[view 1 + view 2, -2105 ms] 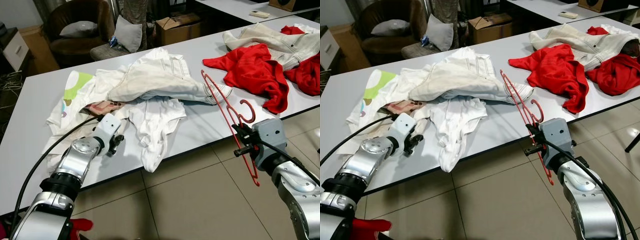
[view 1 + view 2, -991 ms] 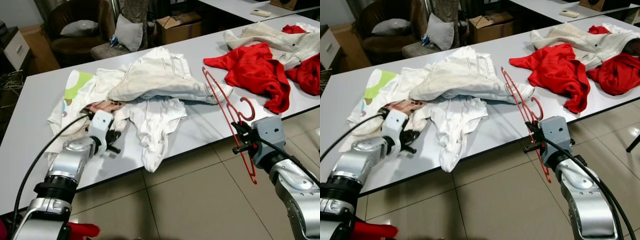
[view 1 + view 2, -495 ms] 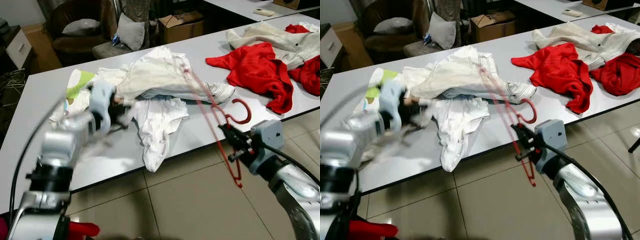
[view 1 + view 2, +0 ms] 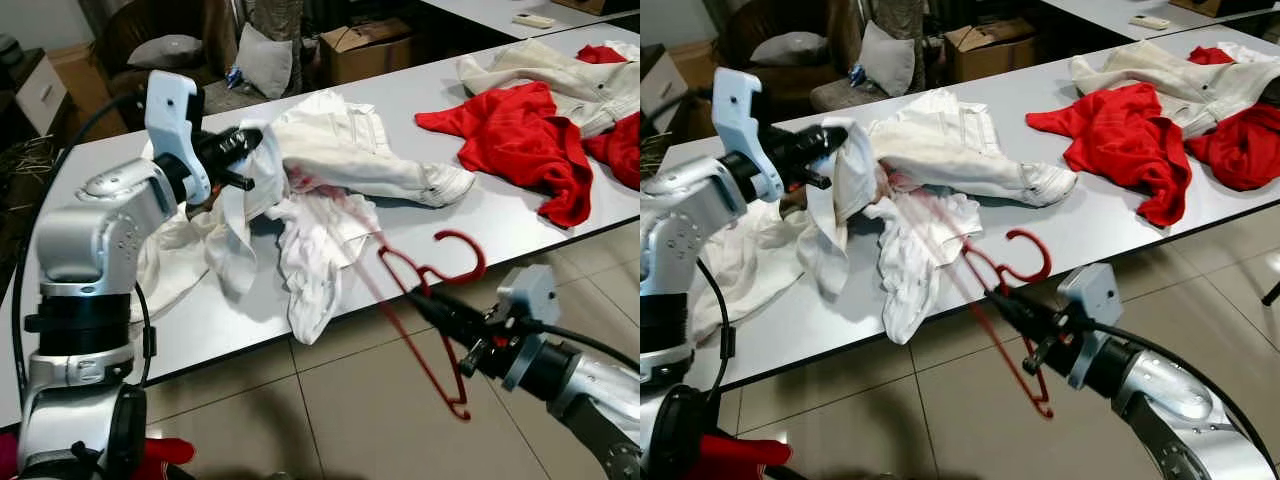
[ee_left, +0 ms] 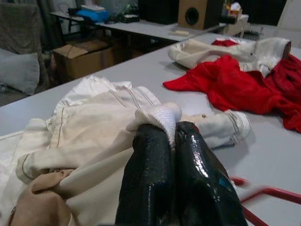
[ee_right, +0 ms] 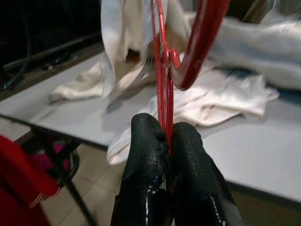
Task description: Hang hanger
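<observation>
A red plastic hanger (image 4: 432, 272) is held off the table's front edge, hook up, its long end blurred toward the white clothes. My right gripper (image 4: 428, 306) is shut on the hanger's bar (image 6: 162, 70), and its fingers (image 6: 146, 141) are pressed together around it. My left gripper (image 4: 238, 160) is raised above the table's left part, shut on a white garment (image 4: 245, 195) that hangs down from it. Between the left fingers (image 5: 148, 155) sits a ribbed white edge of the garment (image 5: 160, 115).
The grey table (image 4: 480, 215) carries a heap of white clothes (image 4: 345, 150), a red garment (image 4: 510, 135) and a beige jacket (image 4: 540, 65) at the right. Behind it stand an armchair (image 4: 150, 50) and a cardboard box (image 4: 360, 45). Tiled floor lies in front.
My left arm has risen from the table, lifting the white garment with it. My right gripper has swung the hanger left, toward the clothes.
</observation>
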`<state>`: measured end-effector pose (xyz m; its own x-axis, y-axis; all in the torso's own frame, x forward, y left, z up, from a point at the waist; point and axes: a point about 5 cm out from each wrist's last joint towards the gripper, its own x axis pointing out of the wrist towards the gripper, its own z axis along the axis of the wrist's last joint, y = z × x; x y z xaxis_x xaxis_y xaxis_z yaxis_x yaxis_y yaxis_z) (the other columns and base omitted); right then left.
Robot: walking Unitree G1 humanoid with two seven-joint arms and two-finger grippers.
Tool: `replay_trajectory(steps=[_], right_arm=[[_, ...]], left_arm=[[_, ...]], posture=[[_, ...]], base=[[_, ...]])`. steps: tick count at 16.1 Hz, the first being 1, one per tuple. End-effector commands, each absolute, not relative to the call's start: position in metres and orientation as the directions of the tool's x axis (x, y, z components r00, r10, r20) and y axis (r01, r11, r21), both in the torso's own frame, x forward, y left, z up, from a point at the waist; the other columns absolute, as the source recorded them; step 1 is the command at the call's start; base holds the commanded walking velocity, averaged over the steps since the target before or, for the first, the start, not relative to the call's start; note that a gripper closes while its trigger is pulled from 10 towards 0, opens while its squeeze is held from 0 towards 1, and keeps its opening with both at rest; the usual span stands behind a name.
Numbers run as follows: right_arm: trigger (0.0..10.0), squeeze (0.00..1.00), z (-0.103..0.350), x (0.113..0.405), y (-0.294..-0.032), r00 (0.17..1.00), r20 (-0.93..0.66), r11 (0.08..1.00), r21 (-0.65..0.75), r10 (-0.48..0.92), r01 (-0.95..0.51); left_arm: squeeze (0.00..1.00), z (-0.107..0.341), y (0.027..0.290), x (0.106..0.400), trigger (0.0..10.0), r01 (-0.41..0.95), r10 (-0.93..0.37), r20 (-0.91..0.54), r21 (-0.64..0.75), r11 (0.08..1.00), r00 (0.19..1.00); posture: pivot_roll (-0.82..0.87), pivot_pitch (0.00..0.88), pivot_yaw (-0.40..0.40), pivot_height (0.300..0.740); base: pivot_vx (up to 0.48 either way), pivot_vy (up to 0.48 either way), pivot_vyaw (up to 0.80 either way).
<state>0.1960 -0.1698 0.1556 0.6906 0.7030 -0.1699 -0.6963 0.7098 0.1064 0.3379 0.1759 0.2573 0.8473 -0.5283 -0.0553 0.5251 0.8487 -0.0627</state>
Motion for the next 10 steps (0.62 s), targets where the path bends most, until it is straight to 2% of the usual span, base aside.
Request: replay_trajectory(steps=[1,3,5,10], right_arm=[[10.0,0.0,0.156,0.196,-0.168,0.686,-0.175,0.706,0.119,0.707,-0.698],[10.0,0.0,0.155,0.198,-0.168,0.691,-0.175,0.712,0.141,0.701,-0.688],[10.0,0.0,0.157,0.199,-0.165,0.661,-0.164,0.681,0.183,0.733,-0.709],[10.0,0.0,0.15,0.2,-0.161,0.627,-0.213,0.662,0.218,0.749,-0.717]], left_arm=[[0.0,0.272,0.177,0.334,0.0,0.545,-0.545,-0.036,-0.013,0.838,0.838],[0.0,0.27,0.175,0.33,0.0,0.558,-0.555,-0.074,0.024,0.83,0.829],[0.0,0.257,0.166,0.325,0.0,0.578,-0.567,-0.136,0.057,0.814,0.812],[0.0,0.246,0.144,0.319,0.0,0.636,-0.613,-0.185,0.12,0.762,0.768]], posture=[[-0.15,0.0,0.15,0.74],[-0.14,0.0,0.146,0.74],[-0.14,0.0,0.137,0.74],[-0.13,0.0,0.125,0.74]], base=[[0.0,0.0,0.0],[0.0,0.0,0.0],[0.0,0.0,0.0],[0.0,0.0,0.0]])
